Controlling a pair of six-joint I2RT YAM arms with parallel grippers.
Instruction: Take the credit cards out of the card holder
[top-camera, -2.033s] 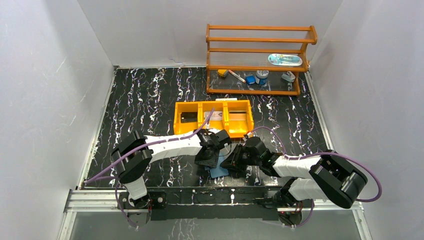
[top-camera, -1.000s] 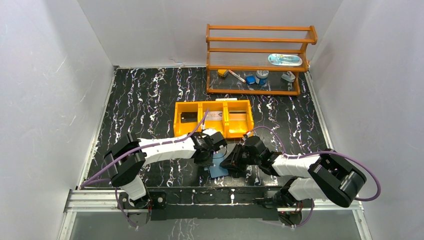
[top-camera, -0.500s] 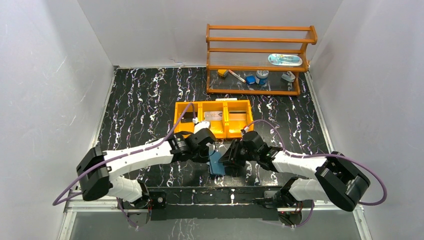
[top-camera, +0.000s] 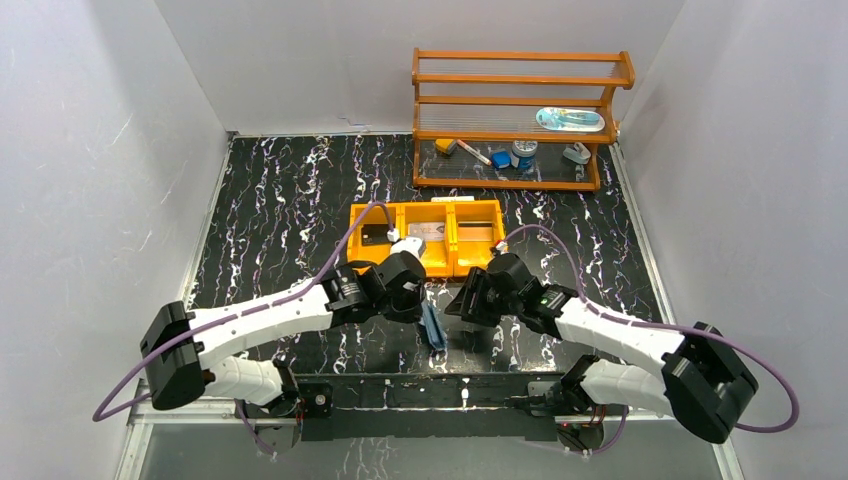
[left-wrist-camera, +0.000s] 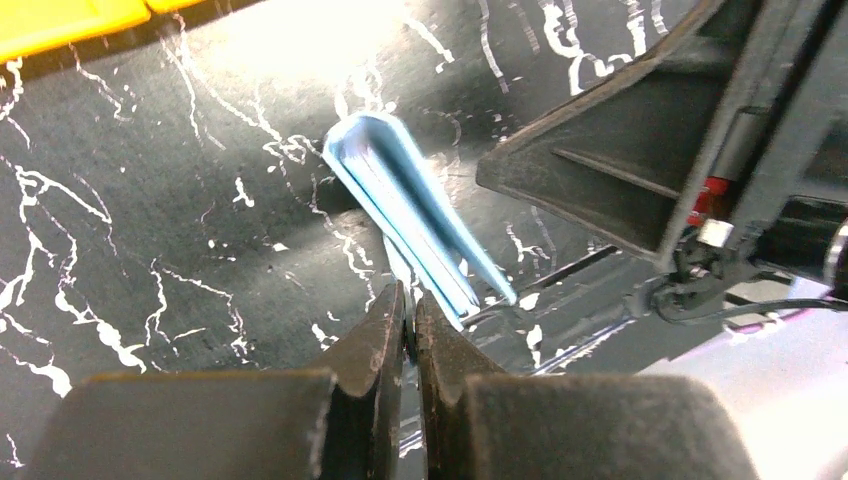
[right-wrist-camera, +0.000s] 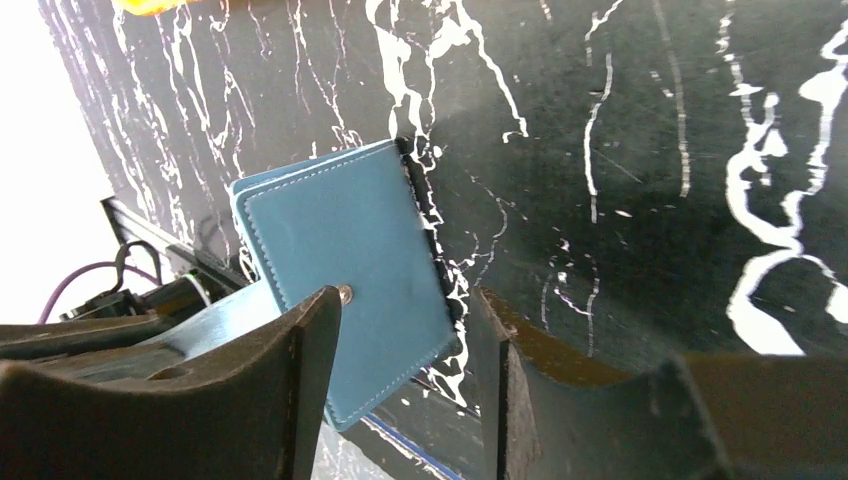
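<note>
While the card holder (top-camera: 432, 326) lay flat a second ago, it now stands on edge at 6 o'clock from the orange tray (top-camera: 470, 203) — left gripper (left-wrist-camera: 410, 300) clenched on one leaf, right gripper (right-wrist-camera: 407, 300) just released — which should expose the card slots.

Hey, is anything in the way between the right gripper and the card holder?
Nothing visible is. The card holder sits right in front of the open right gripper, with only dark table around it. The left gripper is shut and seems to pinch one edge of the card holder, not across the approach.
</note>
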